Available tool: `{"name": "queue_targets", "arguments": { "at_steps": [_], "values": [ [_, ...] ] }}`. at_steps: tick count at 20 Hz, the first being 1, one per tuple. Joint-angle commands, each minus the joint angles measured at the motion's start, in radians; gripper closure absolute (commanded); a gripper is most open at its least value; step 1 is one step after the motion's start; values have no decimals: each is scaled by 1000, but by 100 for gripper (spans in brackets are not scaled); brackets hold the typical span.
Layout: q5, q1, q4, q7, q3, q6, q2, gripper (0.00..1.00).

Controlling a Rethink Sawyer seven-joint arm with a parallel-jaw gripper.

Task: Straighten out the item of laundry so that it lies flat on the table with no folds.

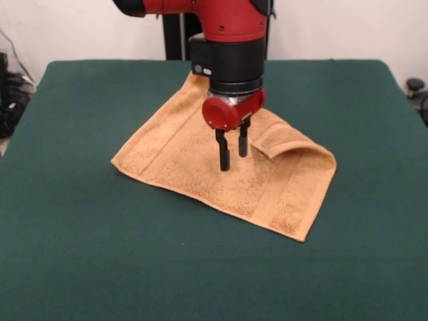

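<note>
The golden-tan terry washcloth [200, 164] lies on the dark green table [80, 254], near its middle, turned like a diamond. Most of it lies flat. Its right far corner is folded over onto the cloth, making a raised flap [287, 142]. A woven band runs near the left edge and another near the right edge. My gripper [233, 155] hangs from the red and black arm above the middle of the cloth, just left of the flap. Its two black fingers [223, 152] point down, a small gap apart, and hold nothing. The tips are at or just above the cloth.
The table spreads wide to the left, right and front of the cloth. A black pedestal post [177, 30] stands behind the far edge. Dark equipment [10, 93] sits off the table's left side and a small black object [416, 87] off the right.
</note>
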Motion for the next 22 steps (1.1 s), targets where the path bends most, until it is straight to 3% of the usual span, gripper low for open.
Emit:
{"name": "queue_targets", "arguments": {
  "at_steps": [1, 13, 22],
  "values": [
    [59, 39, 70, 225, 34, -32, 110, 0],
    [114, 48, 101, 222, 37, 24, 139, 0],
    [191, 41, 159, 191, 34, 137, 100, 0]
  ]
}}
